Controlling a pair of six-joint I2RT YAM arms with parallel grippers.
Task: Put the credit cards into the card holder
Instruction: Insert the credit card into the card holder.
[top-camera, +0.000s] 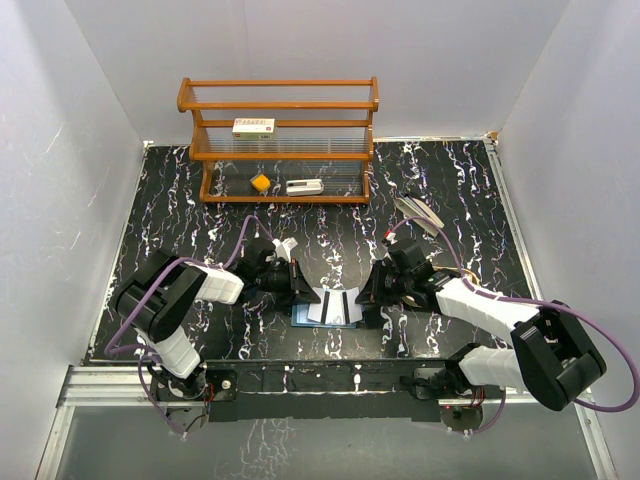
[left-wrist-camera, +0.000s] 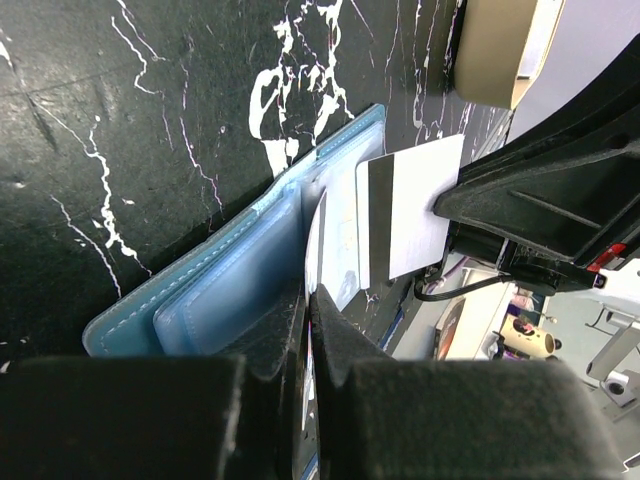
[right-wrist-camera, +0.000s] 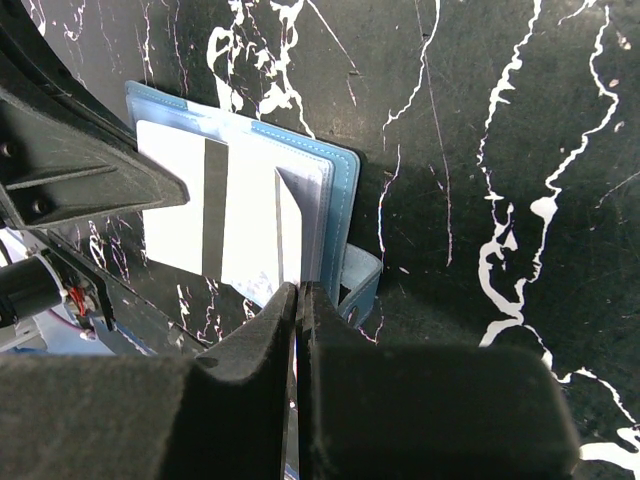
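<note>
— Two grippers, tip to tip. What does each hold?
— The left gripper pinches a pale card by its edge, jaws pressed tight; the right gripper clamps a white card likewise.
— And the card holder?
— Open on the black table, just beneath both pairs of jaws, both cards tilted over its light-blue inside.

No writing could be read anywhere. The white box on the rack bore red marks too small to make out. The credit cards, just ahead of the left tool, showed only a dark stripe.
</note>
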